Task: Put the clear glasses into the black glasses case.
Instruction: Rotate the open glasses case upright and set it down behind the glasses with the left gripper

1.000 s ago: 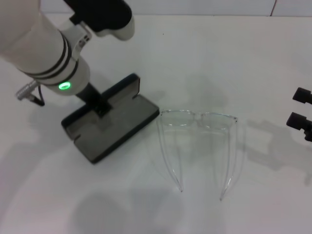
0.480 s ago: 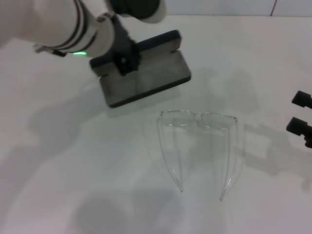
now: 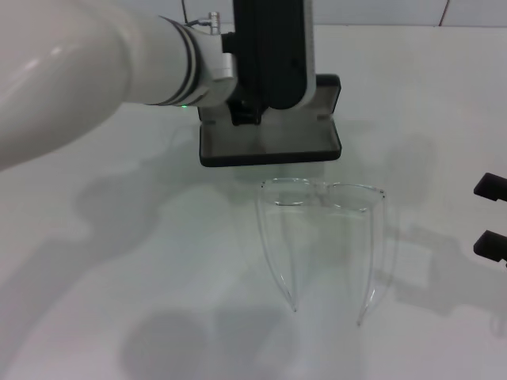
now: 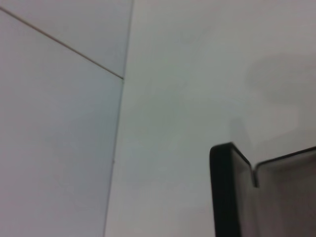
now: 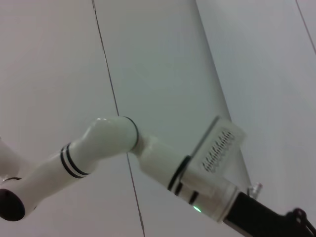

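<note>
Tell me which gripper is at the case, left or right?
The left gripper, reaching across onto the open black glasses case. The right gripper sits apart at the table's right edge, beyond the clear glasses.

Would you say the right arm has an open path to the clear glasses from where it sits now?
Probably yes. The right gripper waits at the table's right edge, and only bare white table lies between it and the clear glasses. The left gripper and the black glasses case sit behind the glasses, out of that path.

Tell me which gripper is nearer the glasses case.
Left. The left gripper is right at the open black glasses case, over its hinge side. The right gripper sits far off at the table's right edge, beyond the clear glasses.
</note>
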You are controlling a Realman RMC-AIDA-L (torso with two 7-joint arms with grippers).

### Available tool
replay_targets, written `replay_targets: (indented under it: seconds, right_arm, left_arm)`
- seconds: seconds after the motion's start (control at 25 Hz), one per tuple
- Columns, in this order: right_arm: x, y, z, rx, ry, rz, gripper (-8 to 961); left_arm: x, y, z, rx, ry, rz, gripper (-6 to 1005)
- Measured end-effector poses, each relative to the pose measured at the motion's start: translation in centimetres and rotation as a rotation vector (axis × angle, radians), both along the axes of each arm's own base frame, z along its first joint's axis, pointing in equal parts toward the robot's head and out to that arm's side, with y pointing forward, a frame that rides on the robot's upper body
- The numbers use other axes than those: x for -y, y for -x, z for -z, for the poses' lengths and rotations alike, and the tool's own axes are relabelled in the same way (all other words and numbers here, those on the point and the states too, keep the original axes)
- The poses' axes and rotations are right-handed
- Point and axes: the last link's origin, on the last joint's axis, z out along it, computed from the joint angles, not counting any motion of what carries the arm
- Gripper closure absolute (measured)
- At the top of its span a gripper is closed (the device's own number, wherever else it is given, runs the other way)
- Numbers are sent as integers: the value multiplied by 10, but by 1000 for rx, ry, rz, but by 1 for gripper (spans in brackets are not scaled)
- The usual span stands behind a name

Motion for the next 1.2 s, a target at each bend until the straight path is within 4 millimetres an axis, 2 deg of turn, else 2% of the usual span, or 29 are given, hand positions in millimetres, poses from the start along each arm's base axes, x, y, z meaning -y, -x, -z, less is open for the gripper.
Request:
replay_targets:
  seconds: [0.32,0.68,1.2]
  right_arm:
    - [-2,0,-1,0,-5,1,230]
    - [-4,-2,-1,11,-21,24,231]
    - [-9,-4,0,26,-35,47,231]
  left_arm:
    - [-8,-3,31,-33,35,60,867]
    - [-19,-7,36,40,-24,133,898]
    - [-23,11,53,4,-7,116,928]
